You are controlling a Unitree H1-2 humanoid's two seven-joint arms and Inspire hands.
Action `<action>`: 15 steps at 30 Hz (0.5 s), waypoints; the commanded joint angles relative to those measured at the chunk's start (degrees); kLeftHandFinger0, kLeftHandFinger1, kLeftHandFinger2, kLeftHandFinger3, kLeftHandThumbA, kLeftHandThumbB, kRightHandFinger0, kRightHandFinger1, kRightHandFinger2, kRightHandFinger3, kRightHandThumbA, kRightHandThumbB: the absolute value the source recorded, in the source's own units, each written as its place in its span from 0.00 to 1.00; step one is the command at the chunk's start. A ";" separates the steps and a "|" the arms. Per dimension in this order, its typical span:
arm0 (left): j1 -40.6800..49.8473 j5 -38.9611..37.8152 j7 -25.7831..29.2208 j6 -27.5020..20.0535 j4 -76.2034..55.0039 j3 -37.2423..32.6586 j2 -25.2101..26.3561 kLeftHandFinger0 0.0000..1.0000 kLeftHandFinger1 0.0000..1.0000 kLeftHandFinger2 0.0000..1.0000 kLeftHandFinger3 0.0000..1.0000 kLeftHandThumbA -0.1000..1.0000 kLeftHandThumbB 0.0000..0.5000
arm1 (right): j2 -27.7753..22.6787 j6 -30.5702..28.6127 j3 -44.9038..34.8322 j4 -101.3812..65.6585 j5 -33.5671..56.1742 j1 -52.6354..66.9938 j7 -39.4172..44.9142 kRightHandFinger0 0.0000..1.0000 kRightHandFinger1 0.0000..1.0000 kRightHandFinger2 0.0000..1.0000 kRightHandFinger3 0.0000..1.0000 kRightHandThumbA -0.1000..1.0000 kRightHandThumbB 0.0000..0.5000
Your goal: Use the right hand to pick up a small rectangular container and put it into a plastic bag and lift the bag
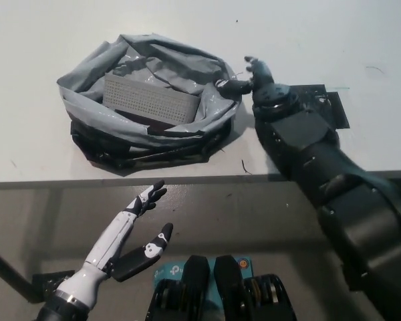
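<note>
A grey plastic bag (93, 100) lies slumped on the white table (321, 40), its mouth open upward. Inside it rests a small rectangular grey container (150, 100) with a dotted top, tilted slightly. My black right hand (254, 77) sits just right of the bag's rim, fingers apart, holding nothing; its fingertips are close to the bag's edge. My white left hand (130, 231) hangs open below the table's front edge at lower left.
A black flat mat (324, 107) lies on the table behind my right arm. The table's front edge (187, 179) runs across the middle of the picture, with floor below it.
</note>
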 commanded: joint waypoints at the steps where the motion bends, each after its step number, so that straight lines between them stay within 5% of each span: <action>1: -1.68 0.07 -0.77 -1.03 -1.76 0.17 1.23 1.00 1.00 1.00 1.00 0.60 0.54 | -5.42 10.45 19.23 -11.86 -23.75 -15.85 9.25 1.00 1.00 1.00 1.00 0.78 1.00; 10: -2.20 -1.22 -0.95 -1.26 -1.22 0.45 0.89 1.00 1.00 1.00 1.00 0.59 0.55 | -11.60 13.60 21.25 -27.50 -24.40 -17.66 14.18 1.00 1.00 1.00 1.00 0.95 1.00; 15: -2.25 -0.80 -0.95 -1.50 -1.17 0.43 0.97 1.00 1.00 1.00 1.00 0.60 0.54 | -16.74 13.60 16.58 -43.73 -21.82 -18.52 20.72 1.00 1.00 1.00 1.00 0.83 1.00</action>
